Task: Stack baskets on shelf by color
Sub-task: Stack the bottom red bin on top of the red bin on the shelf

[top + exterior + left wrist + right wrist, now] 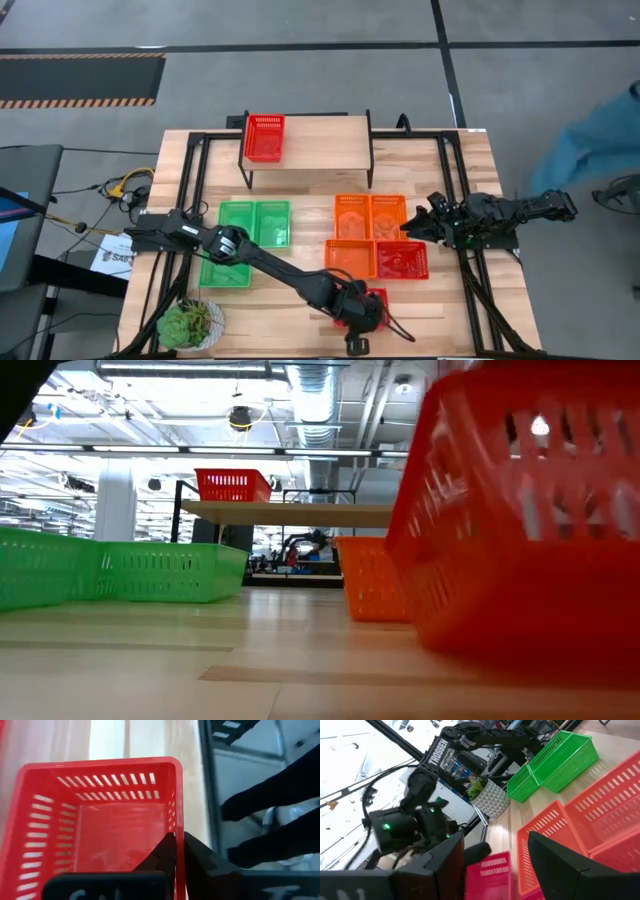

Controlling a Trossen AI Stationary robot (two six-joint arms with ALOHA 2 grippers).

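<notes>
My left gripper (358, 308) is at the table's near edge, shut on a red basket (376, 297), which fills the right of the low view (520, 510). On the left part of the shelf (320, 140) stands another red basket (264, 138). Three green baskets (250, 225) lie left of centre. Three orange baskets (365, 218) and a third red basket (402, 260) lie right of centre. My right gripper (422, 222) is open beside the orange baskets on their right, touching nothing; it also shows in its own wrist view (495, 845). My left gripper (178, 836) pinches one side wall (176, 815) of the red basket at its rim. One finger (160, 852) is inside the basket and the other finger (200, 857) is outside. In the low view the basket sits tilted; whether it is clear of the table I cannot tell.
A potted plant (192, 322) stands at the table's near left corner. Black frame rails (470, 280) run along both sides of the table. A person in blue (590, 140) stands beyond the right edge. Bare wood (290, 320) lies in front of the green baskets.
</notes>
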